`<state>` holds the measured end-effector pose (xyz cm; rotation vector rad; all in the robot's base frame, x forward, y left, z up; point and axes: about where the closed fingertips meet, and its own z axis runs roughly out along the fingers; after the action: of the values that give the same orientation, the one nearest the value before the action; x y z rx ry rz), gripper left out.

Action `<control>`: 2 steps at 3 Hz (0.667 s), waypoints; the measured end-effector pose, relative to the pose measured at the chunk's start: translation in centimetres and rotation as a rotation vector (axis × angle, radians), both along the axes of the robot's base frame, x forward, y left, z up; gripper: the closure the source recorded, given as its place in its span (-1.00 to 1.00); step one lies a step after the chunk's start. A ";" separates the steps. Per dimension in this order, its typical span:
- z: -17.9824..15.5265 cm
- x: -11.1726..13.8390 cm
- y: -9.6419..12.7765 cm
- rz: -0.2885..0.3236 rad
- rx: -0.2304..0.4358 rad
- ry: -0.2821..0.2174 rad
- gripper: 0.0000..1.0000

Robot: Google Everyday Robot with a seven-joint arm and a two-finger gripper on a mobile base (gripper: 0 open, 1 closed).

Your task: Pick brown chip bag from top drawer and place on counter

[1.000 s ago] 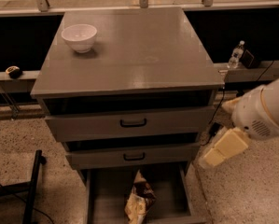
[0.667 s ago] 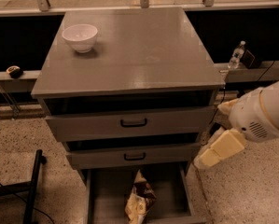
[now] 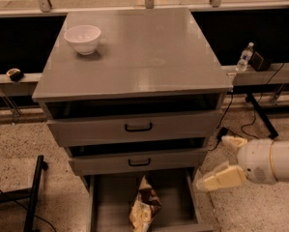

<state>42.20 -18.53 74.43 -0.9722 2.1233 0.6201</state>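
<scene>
Gripper [image 3: 226, 161]: mine, low at the right of the cabinet [image 3: 134, 129]; fingers spread wide, holding nothing.
Brown chip bag [image 3: 145, 209]: propped crumpled in the lowest drawer [image 3: 98, 202], which is pulled out; not in the top one.
Handling: I judge it light, soft, slick foil; contents crushable.
Hold point: pinch the upper end, gently.
Writing: pale marks on the bag, unreadable.
Counter [image 3: 134, 52]: above, bearing white bowl [image 3: 82, 38].

Speckled terrazzo floor [image 3: 245, 214], grey drawer cabinet [image 3: 134, 129] (lowest drawer [image 3: 110, 202] open)
</scene>
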 end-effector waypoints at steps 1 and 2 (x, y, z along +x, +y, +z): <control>-4.3 1.3 -1.1 0.030 0.178 -0.109 -1.00; -6.0 1.2 -0.7 0.044 0.190 -0.105 -1.00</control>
<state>43.41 -19.26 68.41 -0.9268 1.9175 0.7613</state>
